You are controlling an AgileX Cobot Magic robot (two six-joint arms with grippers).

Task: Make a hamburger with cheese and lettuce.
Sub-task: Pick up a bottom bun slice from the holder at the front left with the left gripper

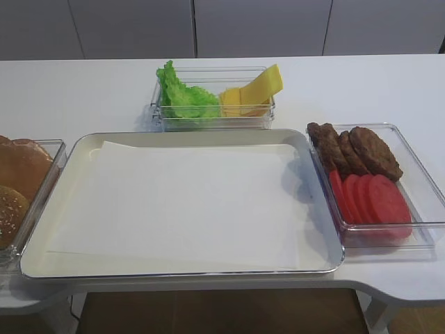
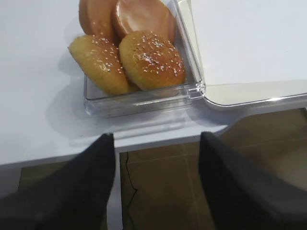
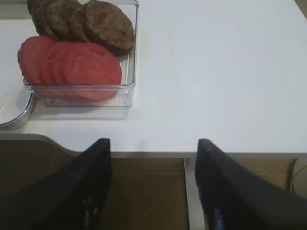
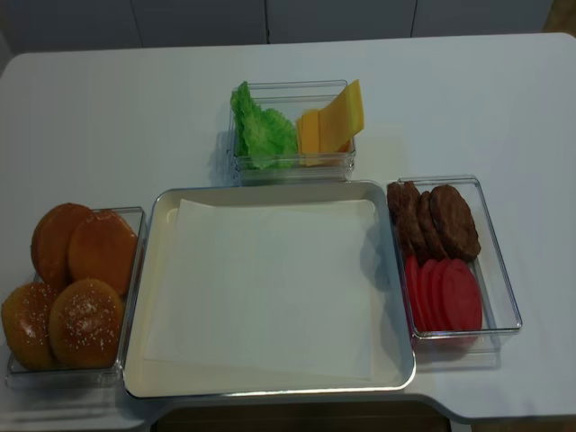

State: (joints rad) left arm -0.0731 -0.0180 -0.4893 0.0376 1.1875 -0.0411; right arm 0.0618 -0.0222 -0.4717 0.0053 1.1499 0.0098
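Of the hamburger I see smooth golden-brown bun halves (image 4: pixel 103 250) (image 2: pixel 141 17), lying in a clear bin on the left behind two sesame buns (image 2: pixel 151 60). Green frilly lettuce (image 1: pixel 182 96) (image 4: pixel 264 132) and yellow cheese slices (image 1: pixel 254 90) (image 4: pixel 333 121) share a clear bin behind the tray. My left gripper (image 2: pixel 156 138) hangs open and empty off the table's front edge, just in front of the bun bin. Off the same edge, near the patty bin, my right gripper (image 3: pixel 153 143) is also open and empty. Neither gripper shows in the exterior views.
A metal tray (image 4: pixel 270 393) lined with white paper (image 4: pixel 270 288) fills the middle of the table. To its right a clear bin (image 1: pixel 417 156) holds dark meat patties (image 1: pixel 358 149) and red tomato slices (image 1: pixel 372 198). The brown floor lies below the table edge.
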